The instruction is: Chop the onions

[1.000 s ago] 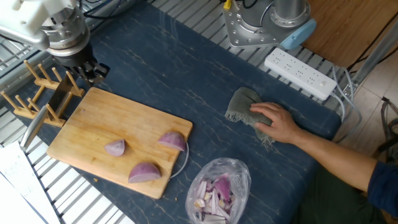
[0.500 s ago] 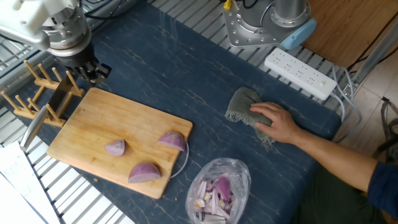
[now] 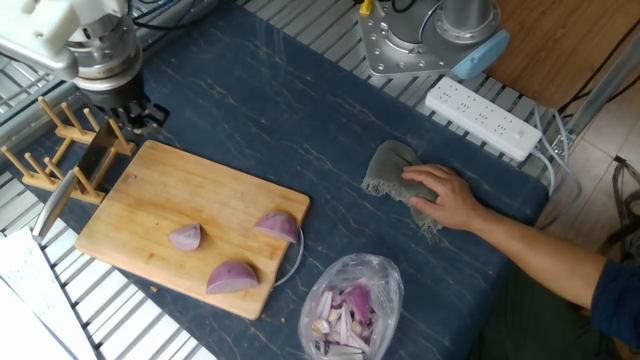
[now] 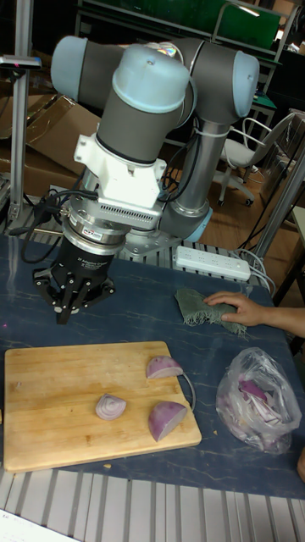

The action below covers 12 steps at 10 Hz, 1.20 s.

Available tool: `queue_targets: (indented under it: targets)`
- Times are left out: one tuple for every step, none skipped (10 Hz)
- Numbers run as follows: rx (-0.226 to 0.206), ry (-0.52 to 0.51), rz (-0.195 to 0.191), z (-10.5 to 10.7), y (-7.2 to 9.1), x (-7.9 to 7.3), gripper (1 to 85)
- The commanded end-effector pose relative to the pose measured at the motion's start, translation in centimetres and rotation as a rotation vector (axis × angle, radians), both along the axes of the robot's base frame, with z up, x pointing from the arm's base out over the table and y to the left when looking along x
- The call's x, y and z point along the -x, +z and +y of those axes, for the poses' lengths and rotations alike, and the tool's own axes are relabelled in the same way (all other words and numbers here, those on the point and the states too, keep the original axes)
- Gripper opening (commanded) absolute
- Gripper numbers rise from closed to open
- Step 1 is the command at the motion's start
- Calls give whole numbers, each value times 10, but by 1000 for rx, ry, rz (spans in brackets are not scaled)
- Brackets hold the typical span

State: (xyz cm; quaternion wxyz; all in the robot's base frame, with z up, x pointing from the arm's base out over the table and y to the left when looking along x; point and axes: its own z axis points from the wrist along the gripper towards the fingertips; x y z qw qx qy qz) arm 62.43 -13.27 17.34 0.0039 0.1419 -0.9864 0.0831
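Observation:
Three onions, peeled red wedges, lie on the wooden cutting board (image 3: 150, 200): one wedge (image 3: 185, 237) in the middle, one wedge (image 3: 232, 277) at the near edge, one wedge (image 3: 278, 226) at the right edge. The tall fixed view shows the same onions (image 4: 165, 367) (image 4: 110, 407) (image 4: 167, 420) on the board (image 4: 59, 398). My gripper (image 3: 135, 115) (image 4: 73, 312) hangs off the board's far left corner, points down, and is closed with nothing in it. It is well away from the wedges.
A wooden rack (image 3: 45, 165) holding a knife (image 3: 95, 160) stands just left of the board, under the gripper. A person's hand (image 3: 445, 195) rests on a grey cloth (image 3: 390, 165). A clear bag of onion scraps (image 3: 350, 305) and a power strip (image 3: 483, 118) lie right.
The gripper has shifted slightly left, toward the rack. The onions, board and hand have not moved.

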Motion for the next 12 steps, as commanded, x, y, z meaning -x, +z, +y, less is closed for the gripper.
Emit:
queue_targets:
  targets:
    - [20, 17, -31, -6, 2, -8, 10]
    - [20, 38, -21, -6, 2, -7, 10]
    - [21, 70, -5, -6, 2, -4, 10]
    - [23, 94, 10, -6, 2, -1, 10]
    - [23, 111, 18, -6, 2, 0, 10]
    - [24, 130, 17, -6, 2, -1, 10]
    - [24, 141, 13, -21, -2, -9, 10]
    - [46, 148, -2, -34, -4, -17, 20]
    - [77, 157, -1, -50, -6, -20, 37]
    - [66, 153, -5, -55, -12, -21, 43]
    - [45, 137, 2, -57, -18, -19, 37]
    - [49, 132, 13, -62, -21, -17, 40]
